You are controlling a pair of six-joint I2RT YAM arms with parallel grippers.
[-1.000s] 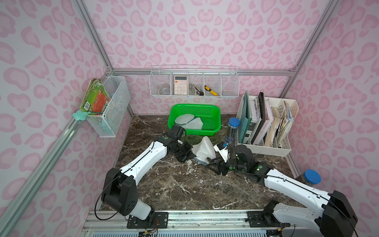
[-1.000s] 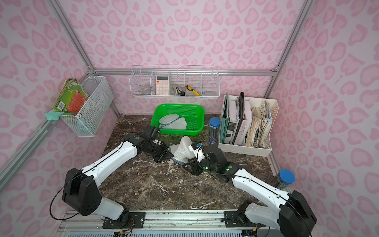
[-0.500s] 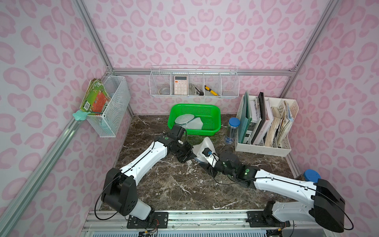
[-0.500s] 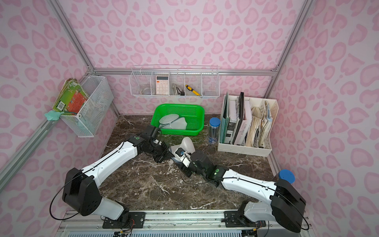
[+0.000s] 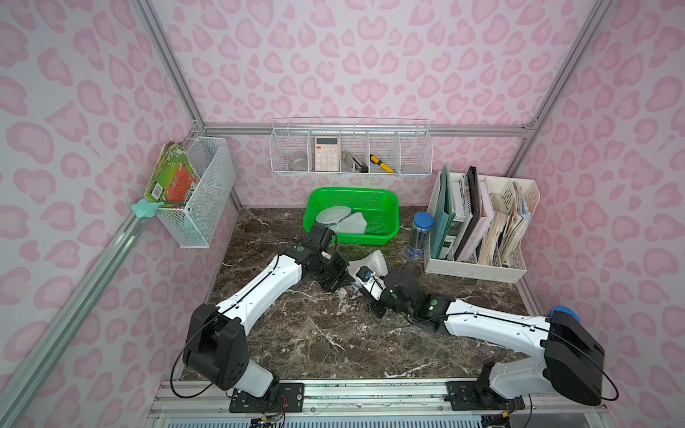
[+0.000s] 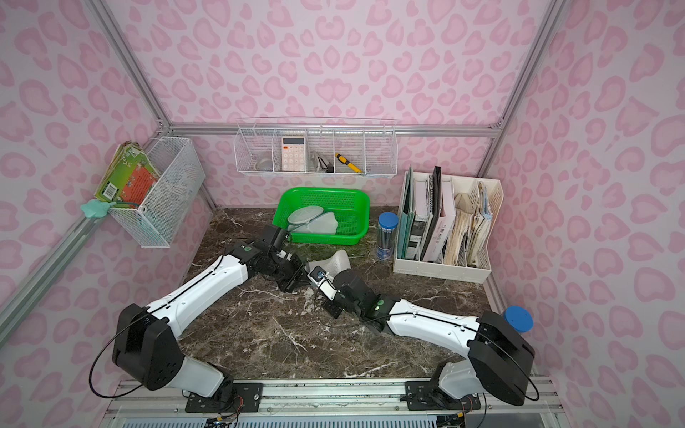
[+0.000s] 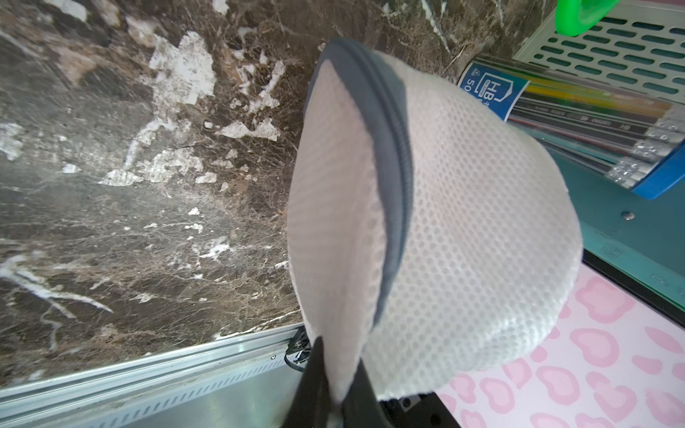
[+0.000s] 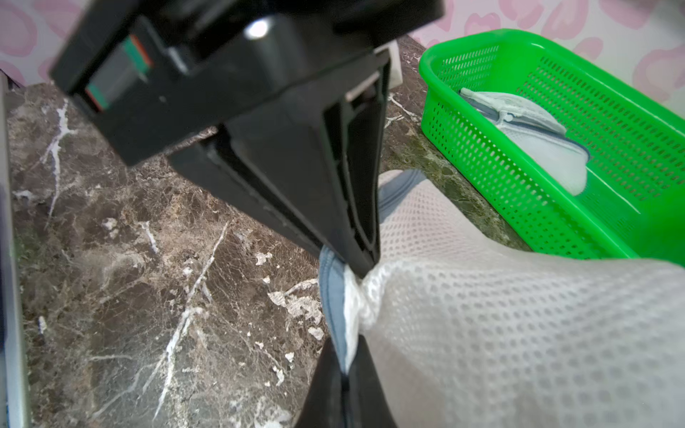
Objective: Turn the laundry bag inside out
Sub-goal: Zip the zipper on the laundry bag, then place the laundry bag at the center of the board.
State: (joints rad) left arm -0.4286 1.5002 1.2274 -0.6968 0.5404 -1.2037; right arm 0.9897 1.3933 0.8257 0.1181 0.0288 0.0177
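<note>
Pink leopard-print walls (image 5: pixel 370 55) enclose a dark brown marble desk (image 5: pixel 326 344); over it, left jaws and right jaws both clamp the white mesh laundry bag (image 5: pixel 375 261).

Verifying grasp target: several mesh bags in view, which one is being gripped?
The mesh bag on the marble between the arms: left gripper and right gripper pinch its edge. The other bags lie in the green basket.

White mesh laundry bag (image 5: pixel 375 261) with a grey zipper band, puffed into a dome, just in front of the green basket (image 5: pixel 374 239).
</note>
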